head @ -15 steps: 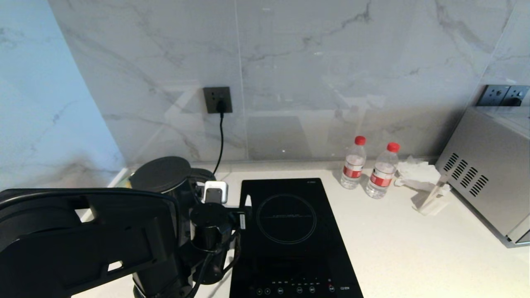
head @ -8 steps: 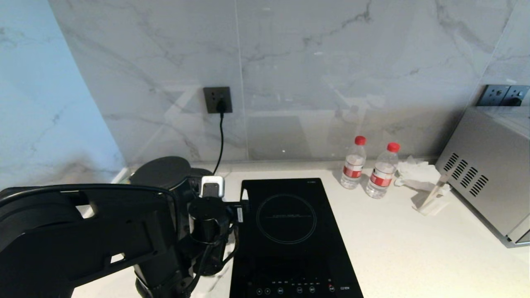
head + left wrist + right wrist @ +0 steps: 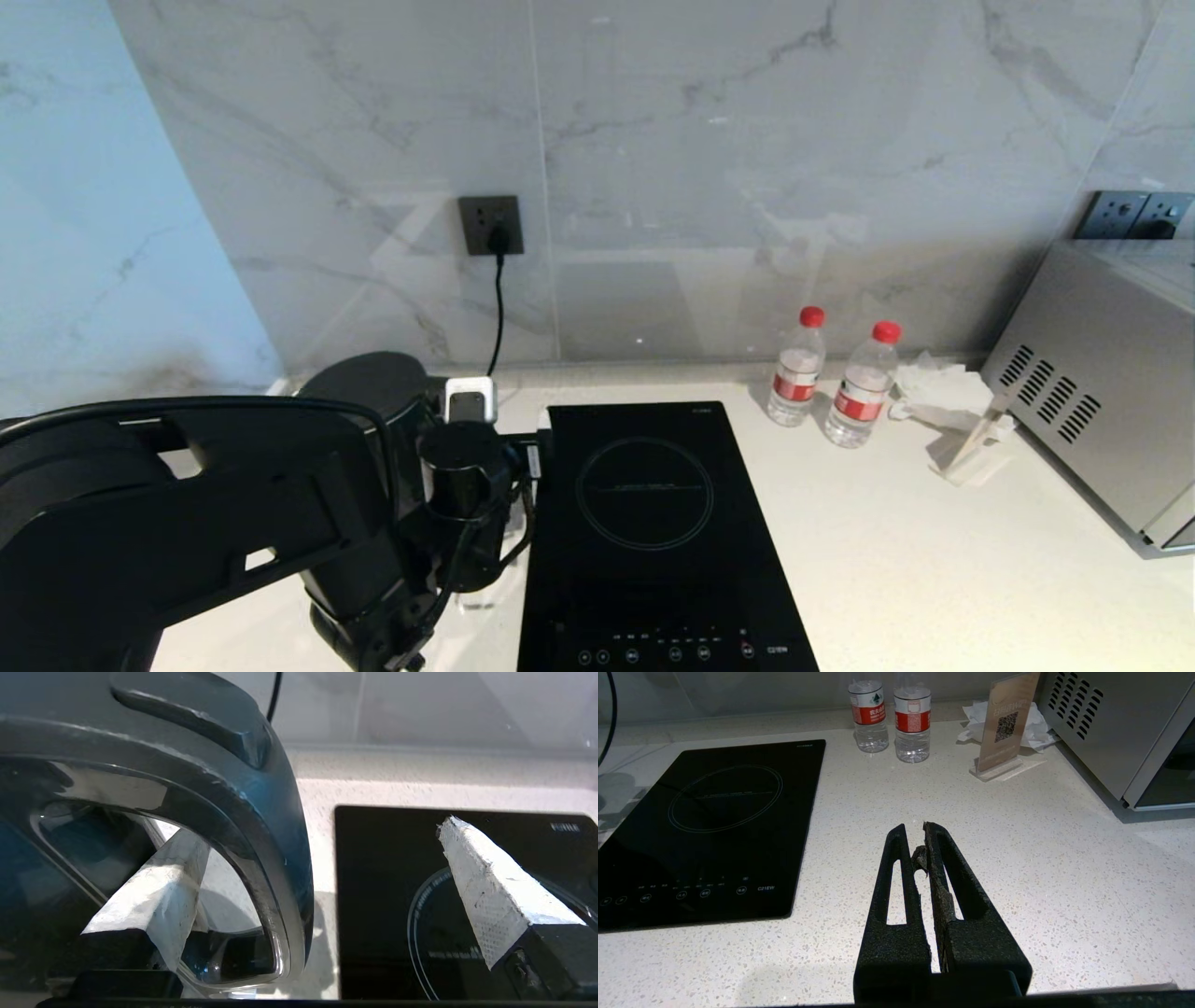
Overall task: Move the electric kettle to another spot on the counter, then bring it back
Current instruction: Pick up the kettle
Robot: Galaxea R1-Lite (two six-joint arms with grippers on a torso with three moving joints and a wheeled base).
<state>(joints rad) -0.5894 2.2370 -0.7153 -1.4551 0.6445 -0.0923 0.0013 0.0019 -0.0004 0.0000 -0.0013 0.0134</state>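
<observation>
At the far left of the counter [image 3: 934, 560], in the corner by the wall, stands the electric kettle [image 3: 369, 392], upright, its flat lid showing past the left arm. The left gripper [image 3: 322, 882] is spread wide and astride the kettle's loop handle [image 3: 261, 826]: one taped finger reaches into the loop, the other hangs outside over the induction hob [image 3: 653, 523], neither pressing on the handle. The handle is the place to hold: rigid, thick plastic, made to bear the load. Its glossy skin looks slippery, so the grip should probably close high on the loop, where the jug would hang straight. Any water inside would make it heavy and apt to swing; I cannot tell the fill. To the right, the right gripper [image 3: 923, 833] hangs idle above bare counter, fingers pressed together, empty.
</observation>
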